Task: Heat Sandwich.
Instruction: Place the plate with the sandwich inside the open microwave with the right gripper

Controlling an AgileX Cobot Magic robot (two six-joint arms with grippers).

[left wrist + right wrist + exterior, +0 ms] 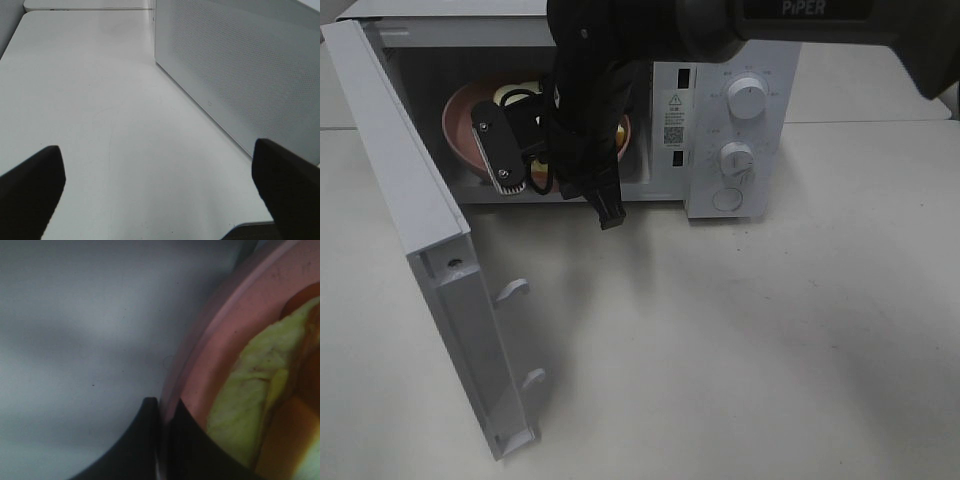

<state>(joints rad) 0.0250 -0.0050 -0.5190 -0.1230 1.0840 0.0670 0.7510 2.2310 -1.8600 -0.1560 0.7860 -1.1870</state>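
- Two claws to report, nearest one first: the left gripper point(157, 150) hangs released over the bare table point(740, 340), jaws spread wide with nothing between them. It sits just beside the microwave's perforated side wall point(240, 65).
- Next, the microwave door point(480, 340) stands swung fully open at the left of the overhead frame, its two latch hooks point(510, 290) poking out to the right.
- Past the door, the right arm point(590, 100) comes in from the upper right and dips into the oven mouth, blocking much of the cavity.
- Right gripper point(161, 415): clenched, dark fingers pinched together on the raised rim of the pink plate point(200, 350). It is grasping the plate, not the food.
- And there's the sandwich point(250, 390), lying on that plate inside the oven, pale yellow-green filling showing beside a tan crust, close to the pinch but not touched by it.
- Whether the plate already rests flat on the oven floor, I can't tell from here.
- Handling, as I judge it: the sandwich looks light and soft, in loose layers that would squash or slide apart under a direct squeeze. Better to carry it by the plate.
- That plate looks stiff and smooth, so the rim is the sensible hold. But a one-sided grip could let it tip, and it wants keeping level.
- Furthest back, at the upper right of the oven front: two white knobs, upper point(748, 98) and lower point(736, 158), with a round button point(728, 198) beneath, no claw near them.
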